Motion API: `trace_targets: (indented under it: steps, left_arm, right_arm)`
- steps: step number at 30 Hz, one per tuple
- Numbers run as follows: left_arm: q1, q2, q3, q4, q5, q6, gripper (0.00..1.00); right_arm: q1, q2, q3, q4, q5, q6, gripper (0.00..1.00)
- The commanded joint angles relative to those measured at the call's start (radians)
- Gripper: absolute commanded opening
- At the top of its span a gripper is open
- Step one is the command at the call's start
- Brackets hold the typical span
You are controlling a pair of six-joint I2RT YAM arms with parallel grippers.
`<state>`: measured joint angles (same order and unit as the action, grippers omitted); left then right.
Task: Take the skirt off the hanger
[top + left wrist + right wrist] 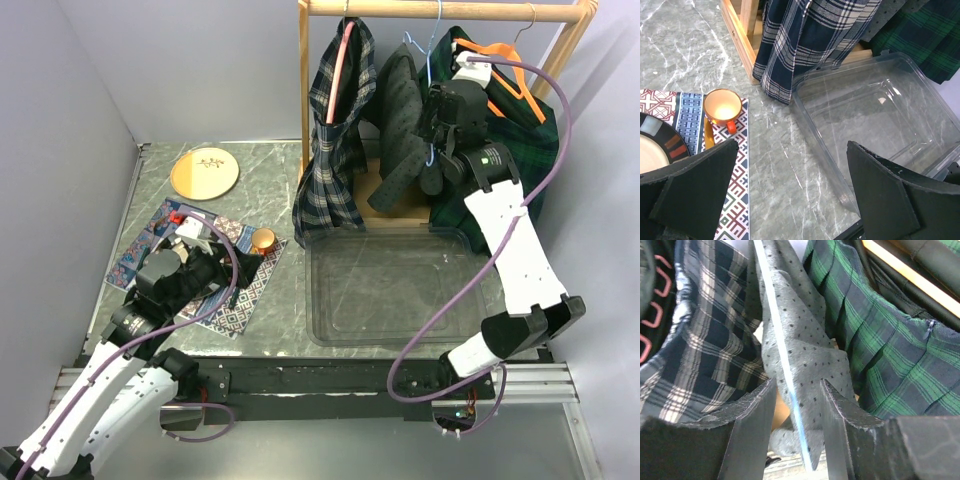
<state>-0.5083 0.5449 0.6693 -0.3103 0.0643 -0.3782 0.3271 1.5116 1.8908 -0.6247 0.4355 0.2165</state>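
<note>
Skirt [400, 110], grey, dotted: hung from blue hanger [782, 350], upper right of top view, long axis vertical. Straddled by right pincer [797, 385], narrowly parted, a gap seen beside one finger. Left pincer [790, 145]: held wide, lower left, well apart.

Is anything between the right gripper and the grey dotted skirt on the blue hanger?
Yes, the blue hanger's bar. The right gripper straddles the grey dotted skirt and its blue wire hanger, jaws open; the navy plaid skirt and green plaid skirt hang either side.
</note>
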Motion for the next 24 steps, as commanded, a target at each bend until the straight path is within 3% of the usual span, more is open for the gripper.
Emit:
trace_targets:
  steps: [1,4,8,10,11,12,16,24]
  left_arm:
    - [-0.002,-0.003,0.007,0.045,0.026,0.019,0.97]
    - [-0.002,-0.007,0.006,0.048,0.029,0.021,0.97]
    - [-0.002,-0.007,0.004,0.048,0.026,0.022,0.97]
    - [-0.002,-0.008,0.006,0.05,0.029,0.022,0.97]
    - [-0.002,-0.008,0.006,0.05,0.031,0.024,0.97]
    - [-0.002,-0.008,0.006,0.05,0.029,0.024,0.97]
    - [-0.001,-0.013,0.004,0.047,0.025,0.024,0.97]
    - [-0.002,-0.028,-0.002,0.053,0.011,0.027,0.97]
  right_arm:
    - [-0.017,0.001,-0.016,0.083,-0.027,-0.022,0.47]
    - [-0.023,0.013,-0.032,0.098,-0.05,-0.032,0.47]
    - [-0.025,0.018,-0.038,0.132,-0.127,-0.069,0.34]
    - [-0.025,0.025,-0.01,0.143,-0.126,-0.088,0.22]
    - [-0.026,0.03,0.008,0.14,-0.121,-0.095,0.06]
    - [-0.026,0.044,0.027,0.131,-0.115,-0.106,0.0]
    - [-0.026,0.067,0.106,0.144,-0.092,-0.144,0.0]
    - [-0.026,-0.001,0.086,0.302,-0.054,-0.243,0.0]
